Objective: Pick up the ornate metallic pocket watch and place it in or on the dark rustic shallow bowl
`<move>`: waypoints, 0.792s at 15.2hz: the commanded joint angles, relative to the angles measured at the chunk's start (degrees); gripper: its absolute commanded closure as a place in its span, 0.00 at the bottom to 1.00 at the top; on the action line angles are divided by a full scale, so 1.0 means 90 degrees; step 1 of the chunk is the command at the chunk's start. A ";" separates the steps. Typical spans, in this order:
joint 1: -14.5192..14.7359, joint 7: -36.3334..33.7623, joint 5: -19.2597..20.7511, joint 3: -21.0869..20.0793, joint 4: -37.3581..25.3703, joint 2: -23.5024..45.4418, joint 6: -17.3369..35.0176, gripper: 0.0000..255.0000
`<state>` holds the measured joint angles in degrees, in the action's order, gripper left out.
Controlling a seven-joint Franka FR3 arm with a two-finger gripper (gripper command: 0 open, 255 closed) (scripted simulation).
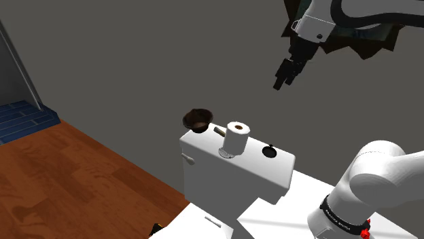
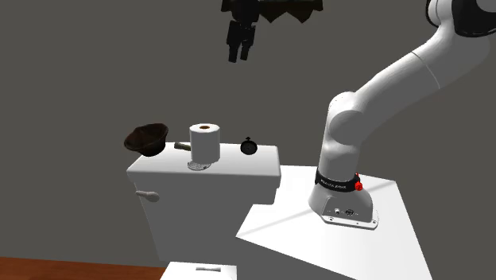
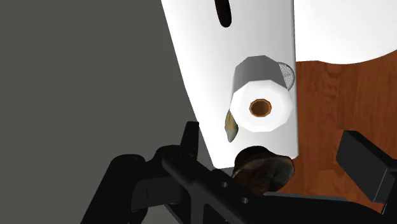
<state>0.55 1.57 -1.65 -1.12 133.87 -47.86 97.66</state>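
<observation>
The pocket watch is a small dark round thing lying on the white toilet tank lid, towards the shoulder view's right end. It also shows as the watch and the watch. The dark shallow bowl sits at the lid's other end, overhanging the edge; it appears too as the bowl and the bowl. My gripper hangs high above the tank, open, with nothing between its fingers. In the second exterior view the gripper is well above the lid.
A white toilet roll stands upright on the lid between bowl and watch. A small brownish object lies between roll and bowl. A dark ragged shape hangs on the grey wall behind the arm. Wood floor lies below.
</observation>
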 commanded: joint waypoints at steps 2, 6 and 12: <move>0.0015 0.0042 0.0037 -0.0025 0.0215 -0.0037 0.0110 0.00; 0.0072 0.0201 0.0195 -0.0114 0.1047 -0.0150 0.0558 0.00; 0.0135 0.0416 0.0461 -0.0227 0.2223 -0.0196 0.1286 0.00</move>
<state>1.80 4.75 1.92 -3.22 152.13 -49.64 108.04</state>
